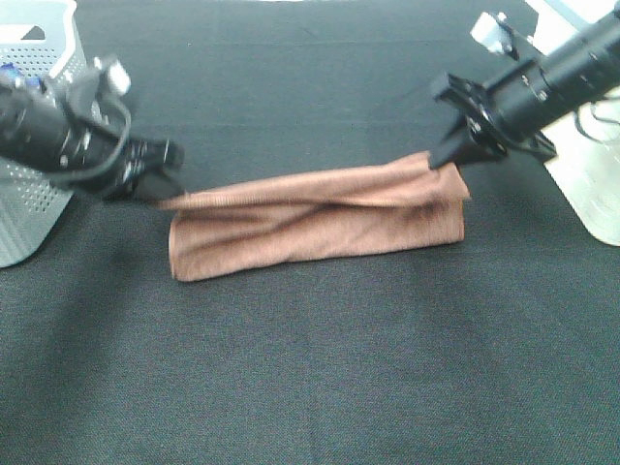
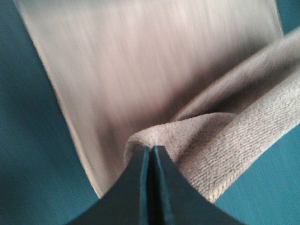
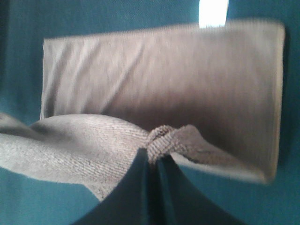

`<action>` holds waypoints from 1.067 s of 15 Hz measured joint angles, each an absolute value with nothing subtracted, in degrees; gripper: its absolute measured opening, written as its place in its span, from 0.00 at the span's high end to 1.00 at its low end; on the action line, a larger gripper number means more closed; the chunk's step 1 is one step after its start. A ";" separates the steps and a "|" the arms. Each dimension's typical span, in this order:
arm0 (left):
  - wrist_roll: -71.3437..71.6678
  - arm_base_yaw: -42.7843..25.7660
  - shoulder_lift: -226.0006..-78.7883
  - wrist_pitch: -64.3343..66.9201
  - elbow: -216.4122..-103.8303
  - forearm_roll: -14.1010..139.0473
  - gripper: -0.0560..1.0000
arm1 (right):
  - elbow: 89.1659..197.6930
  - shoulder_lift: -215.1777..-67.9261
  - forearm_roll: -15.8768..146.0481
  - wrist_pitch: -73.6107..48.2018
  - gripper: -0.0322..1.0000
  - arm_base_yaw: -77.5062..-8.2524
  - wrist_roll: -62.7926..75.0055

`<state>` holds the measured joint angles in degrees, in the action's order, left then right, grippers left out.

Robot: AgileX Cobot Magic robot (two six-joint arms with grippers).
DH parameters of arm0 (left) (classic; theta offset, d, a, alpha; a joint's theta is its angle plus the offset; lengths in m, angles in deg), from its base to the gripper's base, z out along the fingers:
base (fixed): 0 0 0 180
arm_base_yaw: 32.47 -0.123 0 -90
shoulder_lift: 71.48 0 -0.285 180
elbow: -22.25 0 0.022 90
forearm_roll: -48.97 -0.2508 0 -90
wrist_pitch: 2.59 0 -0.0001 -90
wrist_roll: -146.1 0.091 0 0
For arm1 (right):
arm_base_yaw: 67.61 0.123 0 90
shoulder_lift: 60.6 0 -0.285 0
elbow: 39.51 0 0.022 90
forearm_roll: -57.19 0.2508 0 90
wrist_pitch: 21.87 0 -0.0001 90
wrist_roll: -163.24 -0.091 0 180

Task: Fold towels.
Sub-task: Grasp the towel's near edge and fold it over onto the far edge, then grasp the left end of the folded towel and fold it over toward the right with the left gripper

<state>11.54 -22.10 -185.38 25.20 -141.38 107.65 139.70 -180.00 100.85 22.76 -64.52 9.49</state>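
Note:
A brown towel (image 1: 320, 223) lies folded lengthwise on the black table in the exterior view. My left gripper (image 1: 167, 194) is shut on the towel's upper left corner and holds it a little above the lower layer. My right gripper (image 1: 448, 160) is shut on the upper right corner, also lifted. In the left wrist view the closed fingers (image 2: 151, 161) pinch the towel (image 2: 140, 75) by a folded edge. In the right wrist view the closed fingers (image 3: 152, 164) pinch a bunched corner of the towel (image 3: 164, 79).
A perforated white basket (image 1: 34, 145) stands at the table's left edge behind my left arm. A pale object (image 1: 591, 184) sits at the right edge below my right arm. The black cloth (image 1: 310, 378) covers the table in front of the towel.

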 joint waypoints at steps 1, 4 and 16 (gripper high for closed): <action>11.54 -22.10 -185.66 23.71 -142.70 107.65 0.95 | 142.57 -182.23 100.62 22.82 0.97 -64.52 8.97; 11.54 -22.10 -188.24 20.44 -146.37 107.65 0.95 | 148.81 -188.54 100.39 22.76 0.97 -64.52 8.91; 10.79 -22.10 -194.72 19.01 -146.77 107.53 0.27 | 151.27 -191.80 96.67 24.02 0.24 -64.52 6.96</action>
<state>10.79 -22.10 -194.72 19.01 -146.77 107.53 151.27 -191.80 96.67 24.02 -64.52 6.96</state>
